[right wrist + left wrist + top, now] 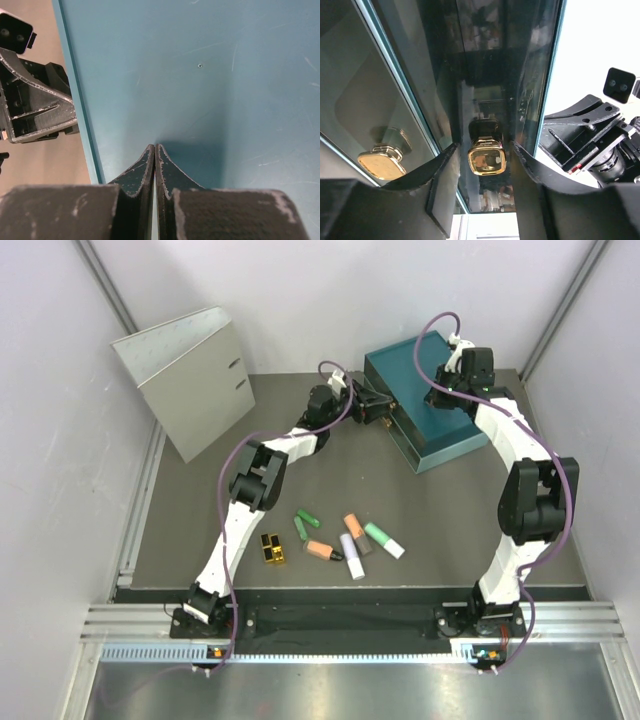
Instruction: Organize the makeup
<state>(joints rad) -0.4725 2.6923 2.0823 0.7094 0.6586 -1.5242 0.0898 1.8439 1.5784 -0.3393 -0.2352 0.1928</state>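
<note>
The makeup lies on the dark mat near the front: a gold-and-black block (271,548), two green tubes (308,515) (299,529), a peach-orange tube (320,550), a white-lilac tube (352,556), an orange tube with a dark cap (357,534) and a green tube with a white cap (384,539). My left gripper (378,405) (484,146) is open at the front of the teal drawer box (430,410), its fingers on either side of a gold drawer knob (486,160), apart from it. My right gripper (443,390) (154,147) is shut and empty, tips on the box's teal top (210,75).
A second gold knob (380,164) shows on the neighbouring drawer front. A grey ring binder (185,380) stands at the back left. White walls enclose the mat on three sides. The left arm's gripper body (35,100) shows beside the box edge.
</note>
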